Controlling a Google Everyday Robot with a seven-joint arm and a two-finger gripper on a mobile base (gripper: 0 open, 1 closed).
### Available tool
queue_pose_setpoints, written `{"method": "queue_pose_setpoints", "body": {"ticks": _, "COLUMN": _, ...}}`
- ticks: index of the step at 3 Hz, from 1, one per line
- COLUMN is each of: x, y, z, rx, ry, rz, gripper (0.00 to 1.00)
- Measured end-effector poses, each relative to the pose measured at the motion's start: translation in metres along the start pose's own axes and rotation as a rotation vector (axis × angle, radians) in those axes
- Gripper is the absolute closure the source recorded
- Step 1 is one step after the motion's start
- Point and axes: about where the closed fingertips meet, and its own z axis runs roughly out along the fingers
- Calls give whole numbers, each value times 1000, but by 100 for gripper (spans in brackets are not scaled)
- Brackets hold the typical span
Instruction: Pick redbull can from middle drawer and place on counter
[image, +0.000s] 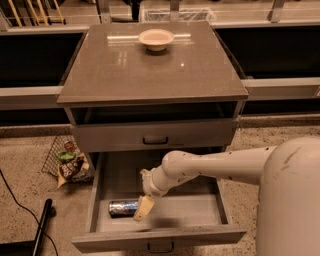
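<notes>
The redbull can (123, 208) lies on its side on the grey floor of the pulled-out middle drawer (200, 207), near its front left. My gripper (142, 208) hangs down from the white arm inside the drawer, right beside the can's right end. A pale fingertip (140, 212) shows next to the can. The counter (150, 65) is the glossy grey-brown top of the cabinet, above the drawers.
A pale round bowl (156, 39) stands at the back middle of the counter. A closed drawer front (155, 136) with a dark handle sits above the open drawer. A wire basket with snack packets (70, 162) and a black pole (39, 227) are on the floor to the left.
</notes>
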Motion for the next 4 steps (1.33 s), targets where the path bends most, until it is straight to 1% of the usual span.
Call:
{"method": "queue_pose_setpoints", "body": {"ticks": 2, "x": 6, "y": -20, "z": 57, "rx": -10, "ry": -32, "rz": -4, "gripper": 0}}
{"method": "queue_pose_setpoints", "body": {"ticks": 3, "x": 5, "y": -21, "z": 80, "rx": -22, "ry": -41, "rz": -11, "gripper": 0}}
{"method": "queue_pose_setpoints", "body": {"ticks": 4, "x": 6, "y": -19, "z": 96, "rx": -20, "ry": -45, "rz": -15, "gripper": 0}}
